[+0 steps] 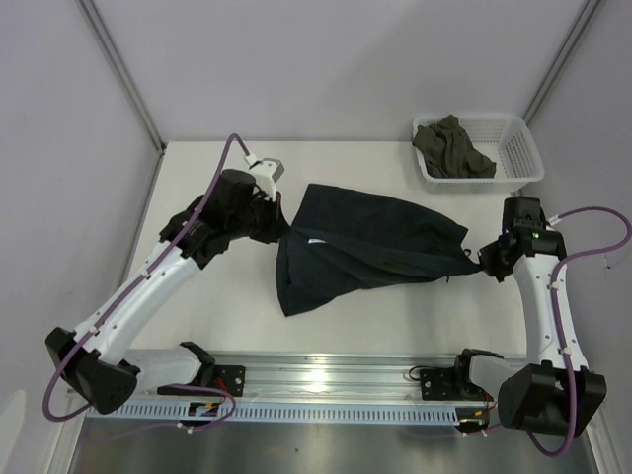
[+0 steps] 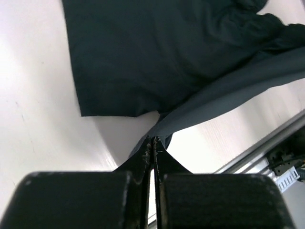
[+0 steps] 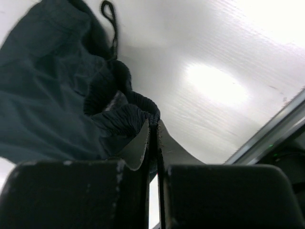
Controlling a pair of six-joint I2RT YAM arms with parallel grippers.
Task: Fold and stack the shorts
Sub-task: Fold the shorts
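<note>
The shorts (image 1: 365,247) lie mid-bench (image 1: 375,168), drawn between both hands. The left hand (image 2: 153,143) pinches a fabric edge, and the right hand (image 3: 153,123) clamps what seems the gathered waistband. Hold even tension and lower both ends together so the cloth lands flat.

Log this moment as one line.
left pincer: shut on shorts | right pincer: shut on shorts | shorts: stretched between both

Right gripper (image 3: 153,129) pinched tight on ribbed waistband of shorts (image 3: 43,95), fabric bunched at fingertips. Rest of dark cloth spreads left. Thin black drawstring loop (image 3: 112,19) shows against white table (image 3: 214,47) above. Bright glare on tabletop. Metal rail (image 3: 267,129) lower right.
</note>
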